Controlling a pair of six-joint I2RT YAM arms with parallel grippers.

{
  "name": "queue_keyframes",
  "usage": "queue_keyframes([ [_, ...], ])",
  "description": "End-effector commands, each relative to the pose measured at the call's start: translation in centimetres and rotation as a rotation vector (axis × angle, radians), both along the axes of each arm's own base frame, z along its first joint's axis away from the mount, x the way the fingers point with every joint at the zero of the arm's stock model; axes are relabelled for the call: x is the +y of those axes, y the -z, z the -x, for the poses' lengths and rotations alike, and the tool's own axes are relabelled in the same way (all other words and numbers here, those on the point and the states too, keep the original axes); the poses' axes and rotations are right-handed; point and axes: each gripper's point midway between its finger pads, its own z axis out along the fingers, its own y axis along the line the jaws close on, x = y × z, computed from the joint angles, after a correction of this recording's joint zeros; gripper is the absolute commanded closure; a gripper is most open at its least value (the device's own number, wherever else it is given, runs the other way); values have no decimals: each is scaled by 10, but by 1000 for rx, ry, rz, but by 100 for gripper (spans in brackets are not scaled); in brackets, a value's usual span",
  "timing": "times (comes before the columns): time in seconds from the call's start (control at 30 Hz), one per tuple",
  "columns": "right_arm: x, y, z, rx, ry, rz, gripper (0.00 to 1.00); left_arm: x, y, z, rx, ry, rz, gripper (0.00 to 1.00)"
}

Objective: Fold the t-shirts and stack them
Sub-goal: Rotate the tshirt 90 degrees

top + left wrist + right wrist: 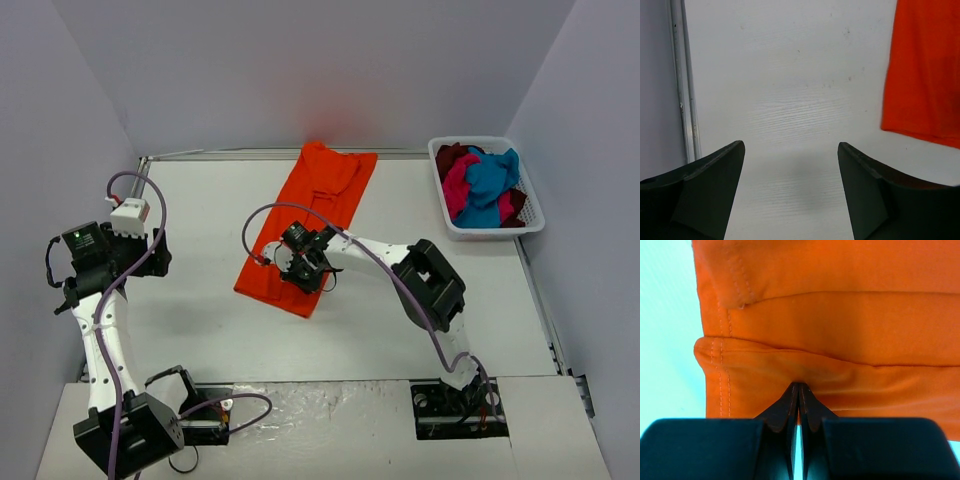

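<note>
No legible text, labels or numbers

One orange t-shirt [318, 215], one basket [490, 231], two grippers [790, 150] [799, 387].

There's plenty of bare table [200, 200] between the left arm [105, 330] and the shirt [320, 200]; a gripper could sweep through there freely. The left gripper [790, 145] hangs over it with nothing between its spread fingers. Another open lane runs between the shirt and the basket [494, 234], which fills the far right corner with other shirts [485, 185] heaped above its rim. The right arm [430, 280] slants across the near right, and the right gripper [798, 386], tips together, is down on the shirt's near end, blocking that approach. Walls [300, 70] close off the far edge and both sides.
</note>
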Motion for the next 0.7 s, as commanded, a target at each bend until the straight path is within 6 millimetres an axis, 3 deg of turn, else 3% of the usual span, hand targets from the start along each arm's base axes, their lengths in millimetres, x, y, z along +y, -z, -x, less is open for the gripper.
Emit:
queue_keyframes([
  [0.0, -70, 29, 12, 94, 70, 195, 100, -4, -8, -3, -39, 25, 12, 26],
  [0.3, -125, 20, -24, 55, 214, 227, 100, -13, -9, -3, -41, 72, 42, 25],
  [0.47, -146, 24, -23, 62, 253, 261, 100, -19, -10, -1, -46, 96, 54, 25],
  [0.67, -155, 14, -15, 49, 276, 262, 100, -23, -10, 0, -46, 115, 69, 25],
])
